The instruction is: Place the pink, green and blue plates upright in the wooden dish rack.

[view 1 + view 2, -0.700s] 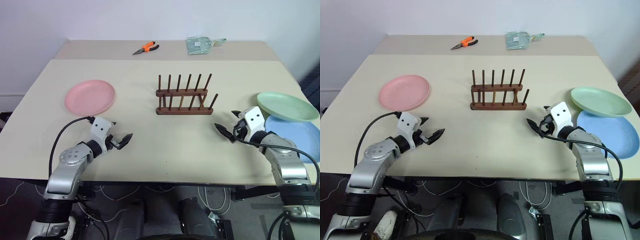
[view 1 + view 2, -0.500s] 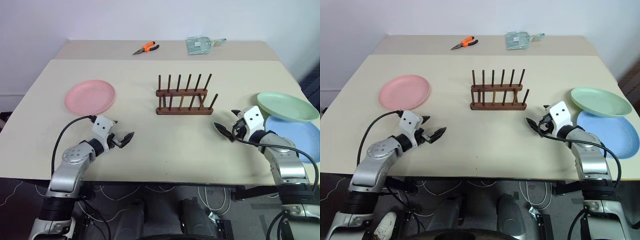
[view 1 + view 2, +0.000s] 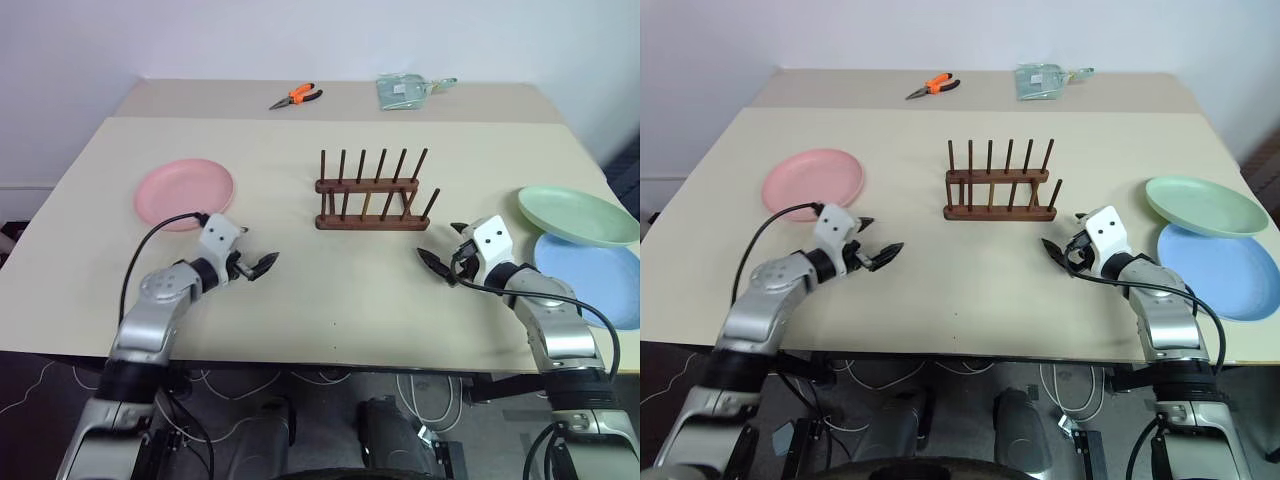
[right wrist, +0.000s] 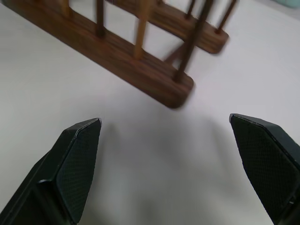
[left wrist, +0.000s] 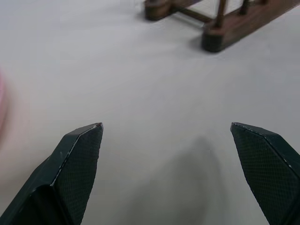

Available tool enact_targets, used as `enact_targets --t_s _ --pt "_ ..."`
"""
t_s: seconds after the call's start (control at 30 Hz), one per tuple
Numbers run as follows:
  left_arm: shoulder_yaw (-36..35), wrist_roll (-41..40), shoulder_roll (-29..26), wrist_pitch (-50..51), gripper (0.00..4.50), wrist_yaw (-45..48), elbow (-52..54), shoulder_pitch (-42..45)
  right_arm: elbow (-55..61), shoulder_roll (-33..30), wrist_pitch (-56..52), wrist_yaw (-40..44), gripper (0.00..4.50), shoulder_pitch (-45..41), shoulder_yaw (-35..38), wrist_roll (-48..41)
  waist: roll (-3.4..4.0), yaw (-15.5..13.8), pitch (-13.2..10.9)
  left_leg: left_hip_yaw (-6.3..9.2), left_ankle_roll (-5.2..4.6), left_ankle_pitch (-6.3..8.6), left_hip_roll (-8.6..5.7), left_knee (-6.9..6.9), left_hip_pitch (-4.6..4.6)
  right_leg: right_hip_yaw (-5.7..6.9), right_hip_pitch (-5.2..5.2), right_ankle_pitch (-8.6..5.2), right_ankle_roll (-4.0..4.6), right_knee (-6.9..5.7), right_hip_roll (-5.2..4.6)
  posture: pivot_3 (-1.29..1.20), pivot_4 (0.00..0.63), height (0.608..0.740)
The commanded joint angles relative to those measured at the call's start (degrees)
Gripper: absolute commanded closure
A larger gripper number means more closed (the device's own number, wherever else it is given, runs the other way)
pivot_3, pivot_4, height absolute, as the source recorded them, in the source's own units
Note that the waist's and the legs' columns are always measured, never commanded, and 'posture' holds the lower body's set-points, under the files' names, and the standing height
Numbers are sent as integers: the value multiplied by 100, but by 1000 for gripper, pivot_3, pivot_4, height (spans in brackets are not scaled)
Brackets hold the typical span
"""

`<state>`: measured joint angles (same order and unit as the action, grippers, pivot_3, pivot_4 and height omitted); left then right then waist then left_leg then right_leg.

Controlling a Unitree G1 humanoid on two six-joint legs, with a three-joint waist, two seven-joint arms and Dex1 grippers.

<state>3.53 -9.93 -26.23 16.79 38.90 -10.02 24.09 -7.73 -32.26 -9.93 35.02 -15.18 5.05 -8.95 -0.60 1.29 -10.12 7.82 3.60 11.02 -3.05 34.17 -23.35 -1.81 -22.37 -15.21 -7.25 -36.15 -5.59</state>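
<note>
The wooden dish rack (image 3: 372, 196) stands at the table's middle with nothing between its pegs. The pink plate (image 3: 185, 192) lies flat at the left. At the right edge the green plate (image 3: 577, 213) rests tilted, overlapping the far rim of the blue plate (image 3: 592, 278). My left gripper (image 3: 262, 265) hovers open near the front, just right of the pink plate, pointing toward the rack (image 5: 220, 28). My right gripper (image 3: 432, 262) is open too, left of the green plate, with the rack's end (image 4: 136, 61) close ahead. Neither holds anything.
Orange-handled pliers (image 3: 295, 96) and a pale green packet (image 3: 405, 90) lie on the far table section. Bare tabletop (image 3: 340, 290) stretches between my two grippers. The blue plate sits close to the table's right edge.
Both arms have drawn inward toward the rack: the left gripper moved right and a little away from me, the right gripper moved left. Plates and rack have not moved.
</note>
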Motion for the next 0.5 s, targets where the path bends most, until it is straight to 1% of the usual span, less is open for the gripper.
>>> enact_targets --t_s 0.03,0.13,0.23,0.3,0.4,0.5 --pt "493 357 265 -696 0 595 -1459 982 509 34 2 -117 25 -4 82 -22 0 -42 0 0 0 0 -1 1 -1 0 0 0 -1 0 0 0 150 740" --pt "646 590 684 -1293 0 804 -3120 1954 710 66 -48 -259 25 169 157 -18 -5 -61 -2 1 -1 0 -4 1 -6 1 -1 0 -4 3 0 0 150 740" --pt "765 844 1001 -1776 0 963 -4343 2622 980 62 -116 -343 25 421 210 -17 -7 -54 -1 3 -3 2 -5 0 -8 3 -2 -1 -9 1 -1 0 150 740" --pt "839 1027 1185 -2085 0 1033 -4965 2969 1161 60 -177 -439 25 589 276 -16 -7 -52 -1 3 -4 2 -5 -1 -7 4 -3 -2 -11 0 -1 0 150 740" --pt "731 1062 1452 -2294 0 1166 -5520 3302 1350 56 -244 -573 25 764 350 -7 -7 -36 -1 3 -4 2 -5 2 -6 4 0 -2 -12 -1 -1 0 150 740" --pt "674 1128 1649 -2464 886 1142 -5800 3467 1467 54 -268 -652 0 888 372 9 -8 -43 0 3 -4 2 -5 3 -6 4 2 -3 -13 -1 -1 0 150 740"
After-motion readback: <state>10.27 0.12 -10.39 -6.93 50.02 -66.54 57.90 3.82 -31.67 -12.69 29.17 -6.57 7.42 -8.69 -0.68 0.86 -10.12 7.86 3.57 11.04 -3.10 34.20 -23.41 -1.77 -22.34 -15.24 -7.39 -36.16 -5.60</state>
